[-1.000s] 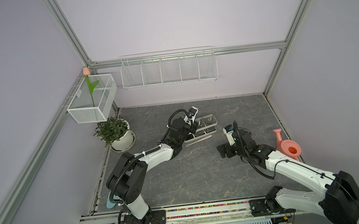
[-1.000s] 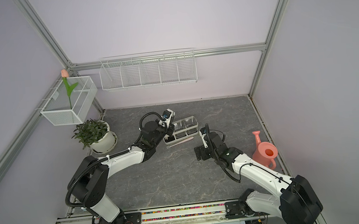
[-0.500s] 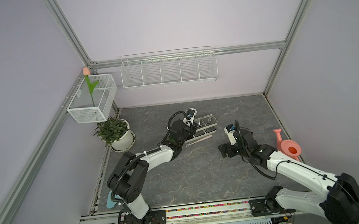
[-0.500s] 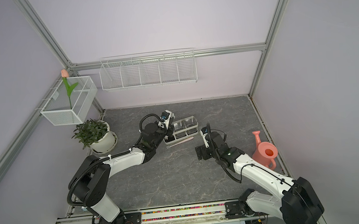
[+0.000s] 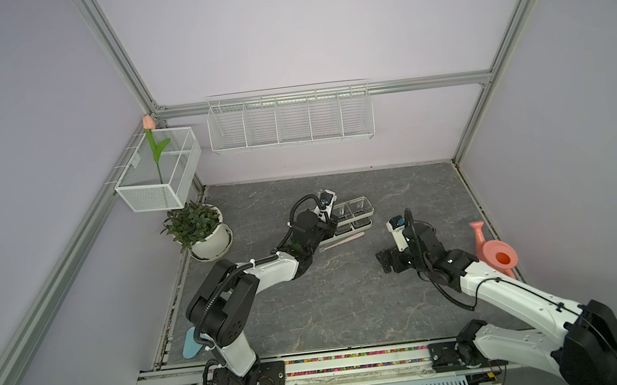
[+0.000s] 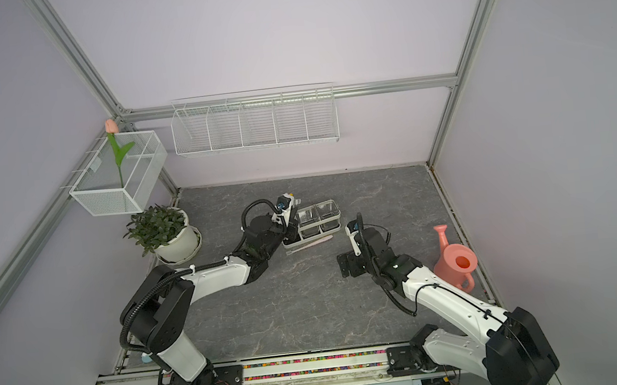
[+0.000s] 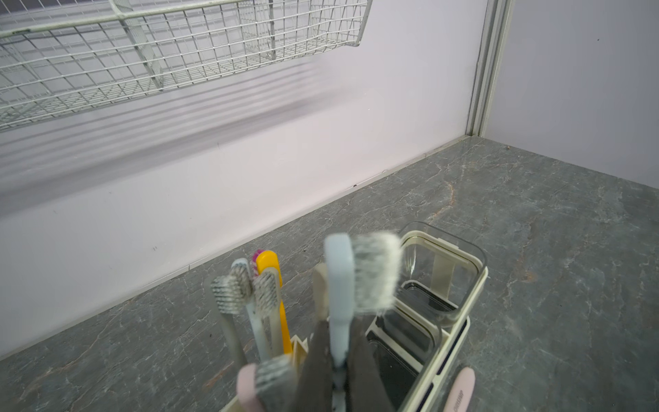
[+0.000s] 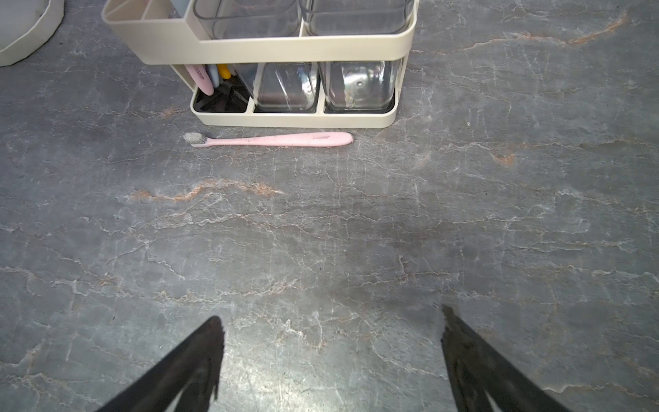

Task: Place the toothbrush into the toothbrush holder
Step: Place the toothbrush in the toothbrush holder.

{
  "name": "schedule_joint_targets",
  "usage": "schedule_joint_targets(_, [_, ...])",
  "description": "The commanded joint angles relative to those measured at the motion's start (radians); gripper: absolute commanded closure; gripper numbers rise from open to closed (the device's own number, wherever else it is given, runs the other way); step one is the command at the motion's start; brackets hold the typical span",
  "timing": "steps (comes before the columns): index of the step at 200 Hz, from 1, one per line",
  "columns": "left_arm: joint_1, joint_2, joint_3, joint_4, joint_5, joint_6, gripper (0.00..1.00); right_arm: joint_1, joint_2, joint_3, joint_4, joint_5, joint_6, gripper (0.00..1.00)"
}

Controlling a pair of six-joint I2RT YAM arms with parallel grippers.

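Left wrist view: left gripper clamped tight on neck of pale blue toothbrush, bristles up, over divided end of toothbrush holder; lower handle hidden. Judged light, stiff, slick plastic; grip mid-handle, avoid bristles. Second, pink toothbrush lies on table just beside holder; right gripper wide apart, empty, well apart from both brushes

We see a cream-white oblong toothbrush holder with clear square cups on a grey marbled tabletop, a slim pale-pink toothbrush lying flat just beside it, our right gripper spread wide, well apart, a coral plastic watering can nearby.
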Motion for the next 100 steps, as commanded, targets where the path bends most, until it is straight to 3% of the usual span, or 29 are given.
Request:
schedule_joint_targets(1, [-0.003, 0.022, -0.015, 0.044, -0.007, -0.019, 0.87, -0.008, -0.022, -0.015, -0.01, -0.012, -0.017, 0.03])
schedule_joint_targets(31, [-0.004, 0.033, -0.018, 0.056, -0.007, -0.025, 0.88, -0.01, -0.031, -0.013, -0.023, -0.016, -0.019, 0.03])
schedule_joint_targets(76, [-0.003, 0.033, -0.017, 0.052, -0.002, -0.035, 0.73, -0.013, -0.058, -0.025, -0.037, -0.01, -0.021, 0.03])
schedule_joint_targets(100, [-0.003, 0.03, -0.018, 0.054, 0.001, -0.036, 0.72, -0.014, -0.061, -0.029, -0.034, -0.016, -0.021, 0.03])
